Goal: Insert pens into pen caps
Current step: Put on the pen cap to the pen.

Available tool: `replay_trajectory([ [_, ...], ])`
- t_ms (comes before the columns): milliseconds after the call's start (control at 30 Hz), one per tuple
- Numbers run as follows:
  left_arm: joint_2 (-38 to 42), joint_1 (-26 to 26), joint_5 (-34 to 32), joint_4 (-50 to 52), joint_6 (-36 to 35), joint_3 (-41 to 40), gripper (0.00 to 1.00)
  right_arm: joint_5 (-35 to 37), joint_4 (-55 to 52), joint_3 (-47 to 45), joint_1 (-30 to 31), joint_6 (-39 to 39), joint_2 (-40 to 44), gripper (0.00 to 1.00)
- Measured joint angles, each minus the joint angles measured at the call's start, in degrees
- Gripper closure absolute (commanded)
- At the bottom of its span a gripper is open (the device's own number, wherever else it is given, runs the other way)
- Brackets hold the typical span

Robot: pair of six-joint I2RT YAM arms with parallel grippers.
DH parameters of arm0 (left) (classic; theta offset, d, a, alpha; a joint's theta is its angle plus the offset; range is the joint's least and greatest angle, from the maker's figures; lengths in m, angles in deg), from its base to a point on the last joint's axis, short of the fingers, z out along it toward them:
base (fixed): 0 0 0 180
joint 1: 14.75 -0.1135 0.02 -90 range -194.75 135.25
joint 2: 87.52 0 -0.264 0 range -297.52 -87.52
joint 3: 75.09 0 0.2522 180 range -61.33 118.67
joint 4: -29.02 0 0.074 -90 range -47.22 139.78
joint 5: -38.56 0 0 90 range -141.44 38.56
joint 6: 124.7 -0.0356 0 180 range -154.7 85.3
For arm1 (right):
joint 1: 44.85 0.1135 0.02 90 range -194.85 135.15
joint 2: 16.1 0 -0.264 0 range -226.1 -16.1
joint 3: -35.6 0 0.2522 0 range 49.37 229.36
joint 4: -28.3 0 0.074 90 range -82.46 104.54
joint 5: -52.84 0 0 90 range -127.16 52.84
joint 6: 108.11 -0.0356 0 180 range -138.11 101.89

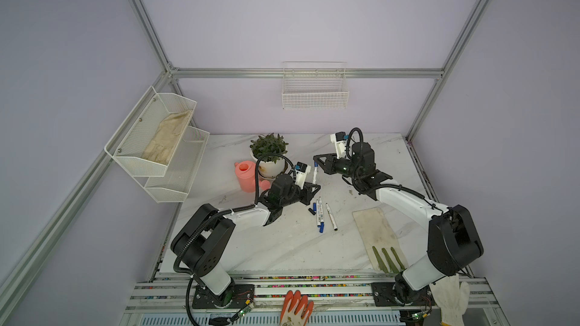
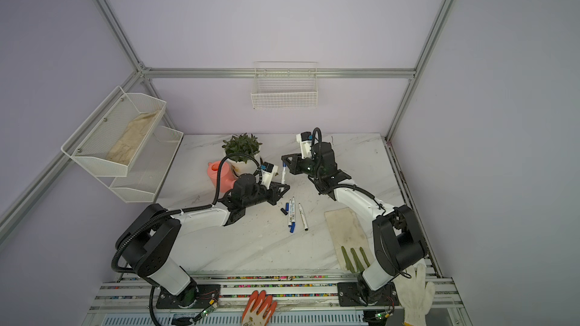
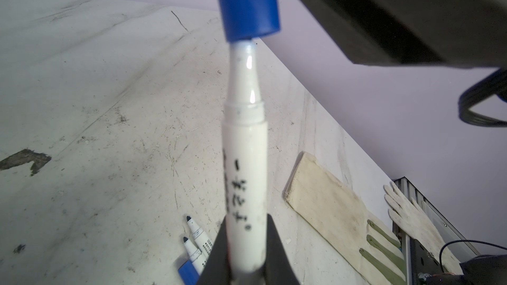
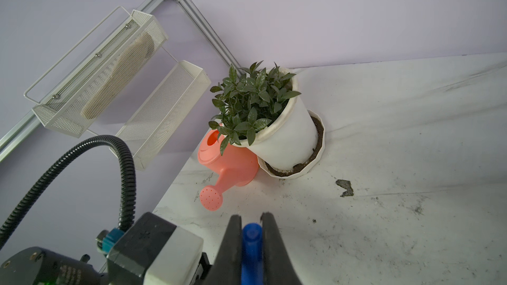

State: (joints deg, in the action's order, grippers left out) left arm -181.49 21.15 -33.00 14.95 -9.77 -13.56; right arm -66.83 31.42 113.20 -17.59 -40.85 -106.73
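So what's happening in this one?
The left gripper grips a white pen by its barrel, while the right gripper holds a blue cap over its tip. The cap is not pushed fully home yet. Three other pens and two loose caps lie on the table between the arms.

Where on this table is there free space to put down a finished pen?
Most room: the bare table at the near edge, between the left arm and the flat glove. The far right corner behind the right arm is bare too. Crowded: the loose pens and caps mid-table, and the plant with watering can.
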Motion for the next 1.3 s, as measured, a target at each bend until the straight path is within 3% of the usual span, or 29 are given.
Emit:
replay_trajectory([
  [1300, -1.53, -0.55, 2.86, 0.09, 0.76, 4.24, 1.00, -2.51, -3.28, 0.35, -1.42, 2.10, 2.05, 0.99],
])
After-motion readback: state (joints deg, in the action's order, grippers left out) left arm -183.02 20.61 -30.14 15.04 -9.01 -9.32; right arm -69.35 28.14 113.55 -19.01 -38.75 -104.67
